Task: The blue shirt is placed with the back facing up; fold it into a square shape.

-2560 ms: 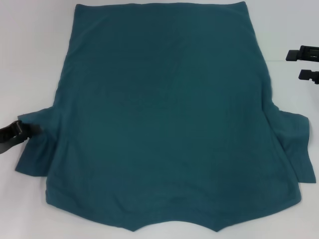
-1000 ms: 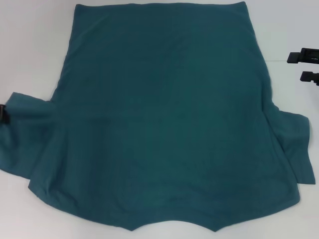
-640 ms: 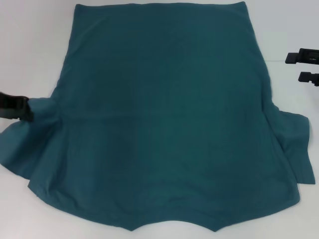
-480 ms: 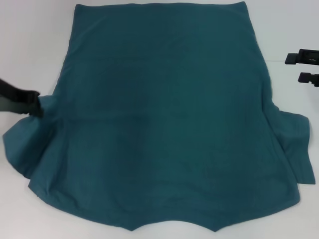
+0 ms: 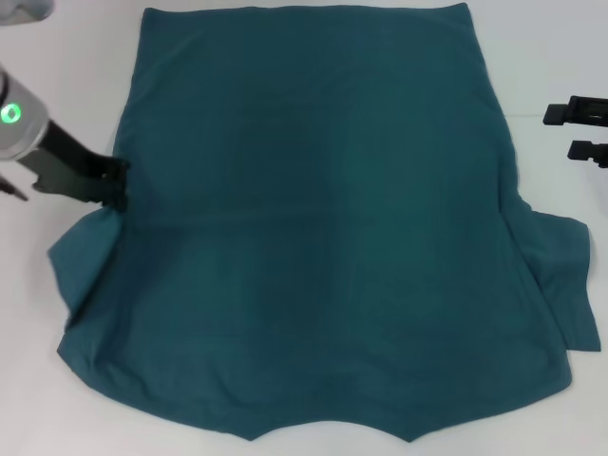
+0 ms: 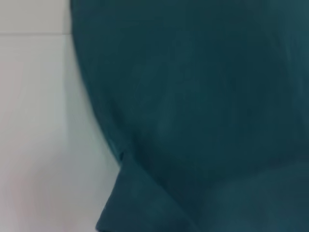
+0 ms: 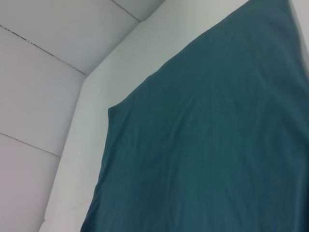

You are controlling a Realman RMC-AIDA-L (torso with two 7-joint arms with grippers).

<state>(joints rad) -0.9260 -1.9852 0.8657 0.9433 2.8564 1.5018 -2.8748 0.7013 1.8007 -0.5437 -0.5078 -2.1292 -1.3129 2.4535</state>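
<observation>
The blue shirt (image 5: 323, 218) lies spread on the white table (image 5: 38, 399), plain back up, collar end toward me. My left gripper (image 5: 118, 188) is at the shirt's left edge, shut on the left sleeve (image 5: 81, 256), which hangs lifted and folded beneath it. The left wrist view shows teal cloth (image 6: 203, 106), a folded sleeve corner and white table. The right sleeve (image 5: 565, 285) lies flat, spread outward. My right gripper (image 5: 578, 128) stands open beside the shirt's right edge, apart from the cloth. In the right wrist view the shirt (image 7: 212, 145) is seen from the side.
White table surface (image 6: 38, 121) borders the shirt on both sides. The table's far corner (image 7: 111, 72) meets a light panelled surface (image 7: 38, 72). The shirt's hem reaches the far side of the head view.
My left gripper pulled the left sleeve outward, then lifted it and carried it inward to the shirt's left edge. The right gripper has not moved.
</observation>
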